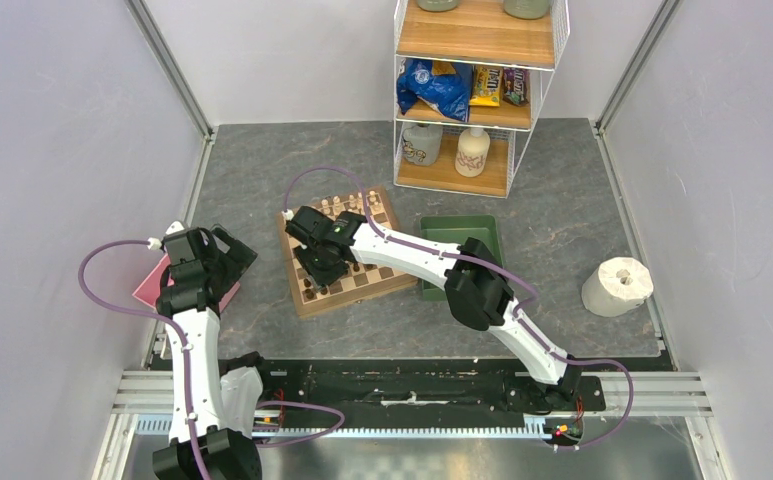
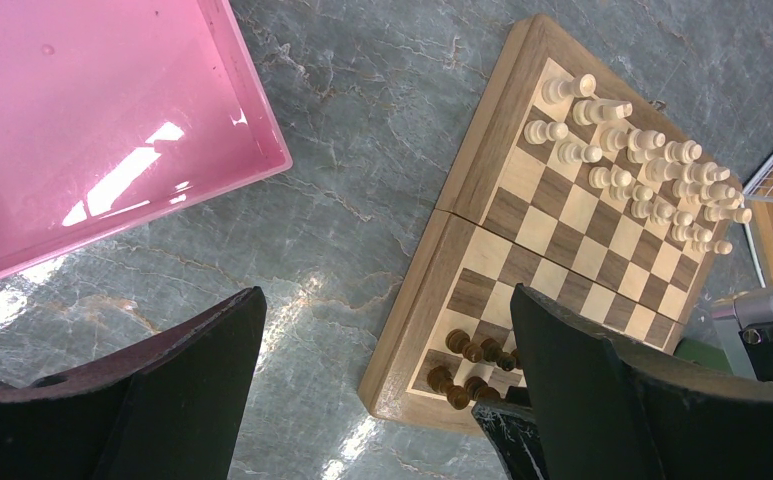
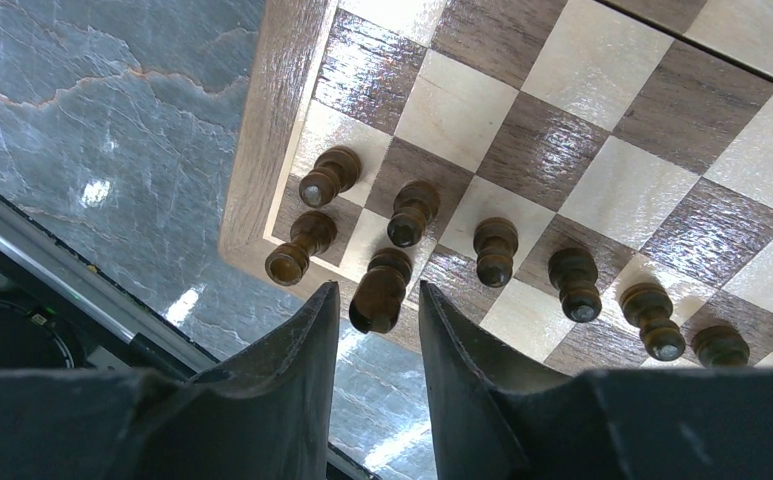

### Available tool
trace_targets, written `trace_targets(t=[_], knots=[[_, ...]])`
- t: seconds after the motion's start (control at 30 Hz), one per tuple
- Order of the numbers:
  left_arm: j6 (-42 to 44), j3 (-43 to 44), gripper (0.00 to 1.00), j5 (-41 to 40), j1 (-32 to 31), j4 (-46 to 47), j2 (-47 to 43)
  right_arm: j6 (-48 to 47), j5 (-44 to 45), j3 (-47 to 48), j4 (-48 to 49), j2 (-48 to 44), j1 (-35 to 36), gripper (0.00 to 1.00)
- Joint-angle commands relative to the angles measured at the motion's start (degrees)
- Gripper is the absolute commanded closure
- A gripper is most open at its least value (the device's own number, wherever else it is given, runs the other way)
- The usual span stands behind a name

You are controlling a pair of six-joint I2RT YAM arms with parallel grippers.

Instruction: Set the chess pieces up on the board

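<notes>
The board [image 1: 362,281] lies mid-table and shows in the left wrist view [image 2: 562,230] and the right wrist view [image 3: 562,130]. Several dark-brown chess pieces [image 3: 495,250] stand in two rows at its near left corner [image 2: 472,365]. My right gripper [image 3: 379,287] hovers over that corner [image 1: 317,270], its jaws slightly apart around one dark piece [image 3: 382,272] standing on the back row, with thin gaps on both sides. My left gripper [image 2: 386,292] is wide open and empty over bare table left of the board [image 1: 227,250].
Cream chessmen [image 2: 642,165] fill the board's far rows [image 1: 347,207]. A pink tray [image 2: 82,120] lies at the left [image 1: 152,285]. A dark-green tray [image 1: 462,240] sits right of the board. A wire shelf [image 1: 472,90] stands behind. A paper roll [image 1: 617,287] is at the right.
</notes>
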Motion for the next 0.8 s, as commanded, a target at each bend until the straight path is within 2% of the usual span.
trace_targets(t=[0.0,0.17,0.33,0.57,0.77], knots=[[-0.08,0.69,0.00,0.81,0.40,1.94,-0.50,-1.47,0.49,-0.38,1.51,-6.01,0.24,0.57],[-0.09,0.67,0.00,0.81,0.44,1.94,-0.39,-2.31,1.34,-5.06,3.08,-12.36,-0.33,0.53],[-0.07,0.67,0.00,0.86,0.44,1.89,-0.38,-2.55,6.14,-14.72,5.43,-21.62,-2.94,0.50],[-0.04,0.67,0.00,1.06,0.59,1.90,-0.04,0.78,10.47,-34.66,8.98,-36.07,-15.46,0.50],[-0.04,0.68,0.00,1.21,0.91,1.95,0.27,2.56,10.54,-45.72,9.73,-41.67,-26.09,0.50]])
